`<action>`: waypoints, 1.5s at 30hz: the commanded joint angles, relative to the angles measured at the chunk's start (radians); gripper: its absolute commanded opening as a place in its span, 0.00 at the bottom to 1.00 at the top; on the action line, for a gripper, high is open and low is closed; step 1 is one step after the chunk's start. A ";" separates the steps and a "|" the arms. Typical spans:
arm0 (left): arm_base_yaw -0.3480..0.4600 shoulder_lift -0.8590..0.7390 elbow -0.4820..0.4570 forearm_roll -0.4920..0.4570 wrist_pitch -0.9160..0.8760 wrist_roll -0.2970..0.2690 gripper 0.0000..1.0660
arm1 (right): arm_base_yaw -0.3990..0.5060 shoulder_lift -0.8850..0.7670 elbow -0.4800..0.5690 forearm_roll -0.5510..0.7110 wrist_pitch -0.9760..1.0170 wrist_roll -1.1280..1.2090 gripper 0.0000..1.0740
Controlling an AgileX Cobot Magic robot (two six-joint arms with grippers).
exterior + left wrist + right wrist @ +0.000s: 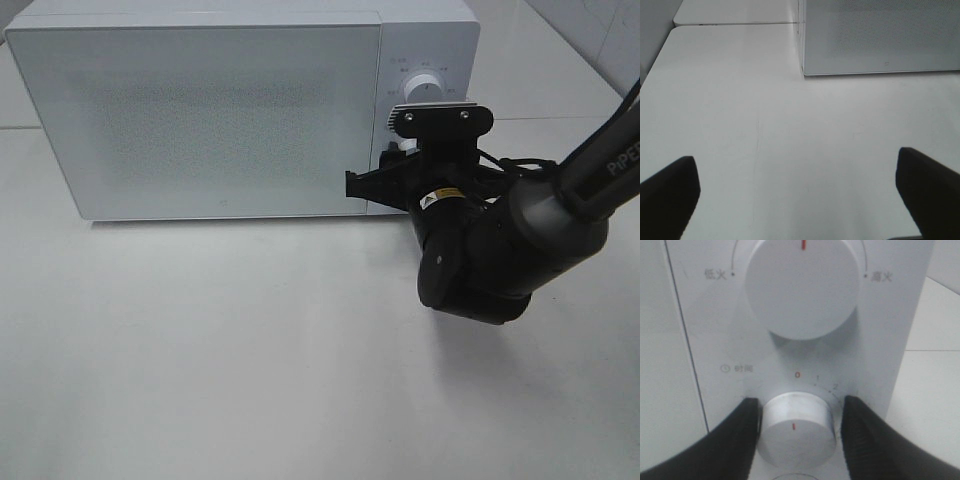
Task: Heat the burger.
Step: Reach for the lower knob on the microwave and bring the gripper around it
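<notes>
The burger is hidden; no view shows it. The white microwave [200,110] stands at the back of the table with its door closed. My right gripper [400,165] is at the microwave's control panel. In the right wrist view the right gripper [797,432] has its two black fingers against both sides of the lower timer knob [796,415], whose red mark points at 0. My left gripper [796,162] is open and empty, high over bare table in front of the microwave's left corner [805,70].
The upper power knob [802,285] sits above the timer knob, its red mark pointing straight up; it also shows in the exterior view [425,88]. The white table [200,350] spreads in front of the microwave. The right arm [500,240] hangs over its right part.
</notes>
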 commanded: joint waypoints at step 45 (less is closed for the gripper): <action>0.003 -0.023 0.003 0.000 -0.002 0.000 0.94 | 0.005 -0.003 -0.001 -0.056 -0.068 0.402 0.00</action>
